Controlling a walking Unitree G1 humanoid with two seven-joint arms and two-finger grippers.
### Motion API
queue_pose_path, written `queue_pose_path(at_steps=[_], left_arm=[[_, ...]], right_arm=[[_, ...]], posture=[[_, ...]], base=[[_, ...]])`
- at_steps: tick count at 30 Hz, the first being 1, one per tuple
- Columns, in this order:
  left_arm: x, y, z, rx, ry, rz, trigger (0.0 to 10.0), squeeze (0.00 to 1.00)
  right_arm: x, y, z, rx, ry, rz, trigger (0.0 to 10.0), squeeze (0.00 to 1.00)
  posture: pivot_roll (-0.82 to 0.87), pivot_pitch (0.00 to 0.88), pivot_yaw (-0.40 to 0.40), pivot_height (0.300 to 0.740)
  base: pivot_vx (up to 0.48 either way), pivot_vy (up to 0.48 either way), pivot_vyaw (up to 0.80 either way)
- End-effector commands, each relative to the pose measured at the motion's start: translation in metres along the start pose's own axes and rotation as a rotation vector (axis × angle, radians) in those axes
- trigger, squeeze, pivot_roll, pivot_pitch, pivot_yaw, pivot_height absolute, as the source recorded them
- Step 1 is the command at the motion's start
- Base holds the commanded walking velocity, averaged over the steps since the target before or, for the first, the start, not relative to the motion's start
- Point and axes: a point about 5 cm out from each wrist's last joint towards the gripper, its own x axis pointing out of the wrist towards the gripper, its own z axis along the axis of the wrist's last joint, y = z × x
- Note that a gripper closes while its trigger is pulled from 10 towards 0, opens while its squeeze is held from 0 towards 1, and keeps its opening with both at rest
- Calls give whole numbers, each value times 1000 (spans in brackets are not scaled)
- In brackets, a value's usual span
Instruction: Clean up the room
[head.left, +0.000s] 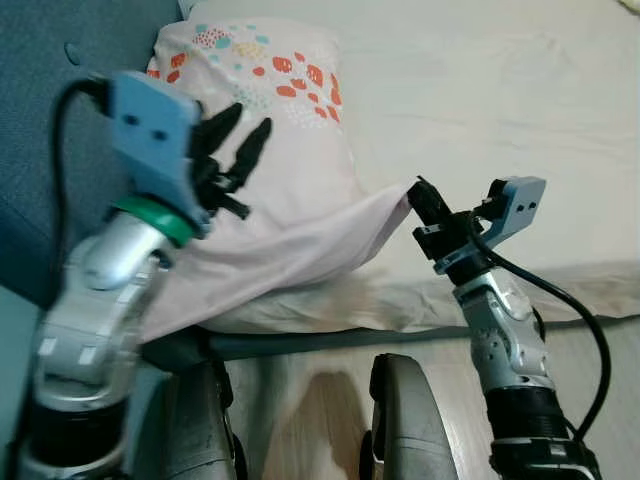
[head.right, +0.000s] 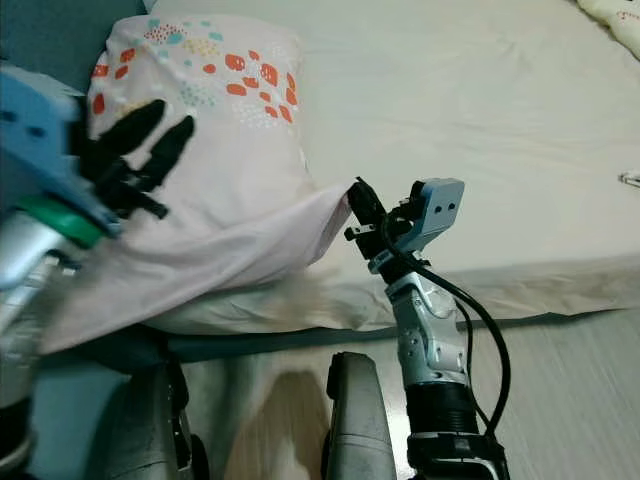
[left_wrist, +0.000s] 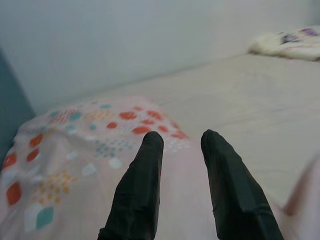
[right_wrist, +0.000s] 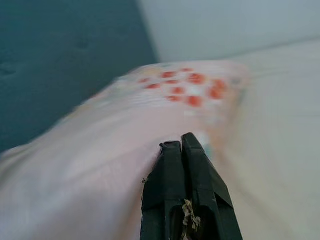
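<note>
Nearest the head camera are the robot's two silver arms, raised over the near edge of the bed (head.left: 520, 90). That bed is the largest thing here, a pale sheet running away to the far right, with a blue headboard (head.left: 50, 120) at the left.

At the head end lies the pillow (head.left: 290, 130), pink with orange and teal spots at its top. Its loose case hangs slack toward the near edge, and one corner is drawn out to the right into a taut point. That shape reads as the case being tugged straight, probably to square the pillow up as part of tidying the bed.

At that point sits the right gripper (head.left: 428, 204), its fingers pressed together on the corner of the case; the right wrist view shows them closed with no gap, the pillow stretching away beyond.

Over the left side of the pillow hovers the left gripper (head.left: 232, 140), fingers (left_wrist: 141, 185) spread and holding nothing, seemingly just above the fabric. It looks placed to steady or take the other side.

A second spotted cushion (left_wrist: 290, 42) rests far up the bed.
</note>
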Motion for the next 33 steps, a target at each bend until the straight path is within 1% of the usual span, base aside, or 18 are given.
queue_pose_path(at_steps=[1,2,4,6,7,8,9,10,11,13,14,15,20,22,28,33], left_arm=[[-1,2,-1,16,12,28,10000,0],[-1,2,-2,16,15,30,10000,0],[-1,5,-4,31,23,45,10000,0],[-1,7,-6,40,24,63,10000,0],[0,8,-7,47,23,69,10000,0],[0,8,-7,52,20,78,10000,0],[0,8,-7,52,20,78,10000,0],[1,6,-8,59,17,86,10000,0],[1,5,-8,60,15,87,10000,0],[2,4,-9,63,14,89,10000,0],[2,3,-10,63,15,88,10000,0],[2,2,-12,63,18,87,10000,0],[2,1,-14,63,22,82,10000,0],[3,-2,-16,66,25,76,10000,0],[5,-6,-18,62,22,69,10000,0],[6,-10,-21,61,23,58,10000,0]], right_arm=[[-1,4,2,-3,2,31,10000,0],[-2,6,1,-3,8,37,10000,0],[-8,4,-11,-6,62,30,10000,0],[-17,3,-29,13,161,35,10000,0],[-22,3,-38,0,206,39,10000,0],[-27,5,-47,13,251,49,10000,0],[-27,5,-47,13,251,49,10000,0],[-37,7,-61,32,322,73,10000,0],[-39,7,-64,28,340,77,10000,0],[-47,6,-73,57,391,62,10000,0],[-52,4,-78,51,417,52,10000,0],[-60,-1,-85,52,455,23,10000,0],[-68,-6,-90,49,470,-1,10000,0],[-70,-9,-93,15,493,-16,10000,0],[-69,-8,-97,14,494,-13,10000,0],[-73,-9,-103,11,512,-18,10000,0]], posture=[[49,32,1,608],[49,32,1,613],[48,32,-2,623],[46,29,-2,632],[46,27,-3,632],[46,27,-3,632],[46,27,-3,632],[44,24,-4,632],[44,24,-4,632],[39,22,-6,632],[39,19,-8,632],[38,17,-10,632],[34,16,-9,632],[32,14,-12,647],[35,11,-14,667],[36,10,-13,686]], base=[[0,0,0],[0,0,0],[0,0,0],[0,0,0],[0,0,0],[0,0,0],[0,0,0],[0,0,0],[0,0,0],[0,0,0],[0,0,0],[0,0,0],[0,0,0],[0,0,0],[0,0,0],[0,0,0]])
